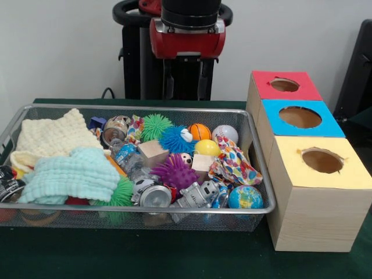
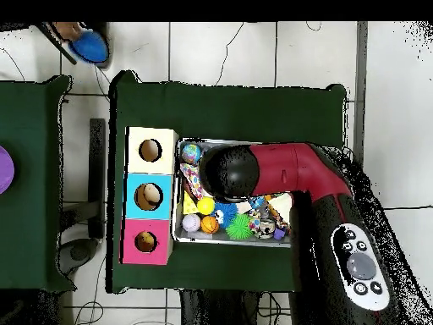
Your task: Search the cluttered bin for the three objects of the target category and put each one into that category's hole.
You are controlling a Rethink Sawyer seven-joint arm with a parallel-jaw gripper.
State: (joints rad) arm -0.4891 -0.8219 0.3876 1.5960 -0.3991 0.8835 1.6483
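Wire bin is holding balls and cloths; globe ball is lying in its front right corner.

Soft, even room light is falling from above; the can is glinting faintly, shadows are staying weak, focus is holding slightly soft.

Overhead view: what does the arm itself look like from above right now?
The arm is glossy dark red, ending in a round black cap over the bin. Toward its base sits a white oval panel with round grey buttons. The gripper itself is hidden beneath it.
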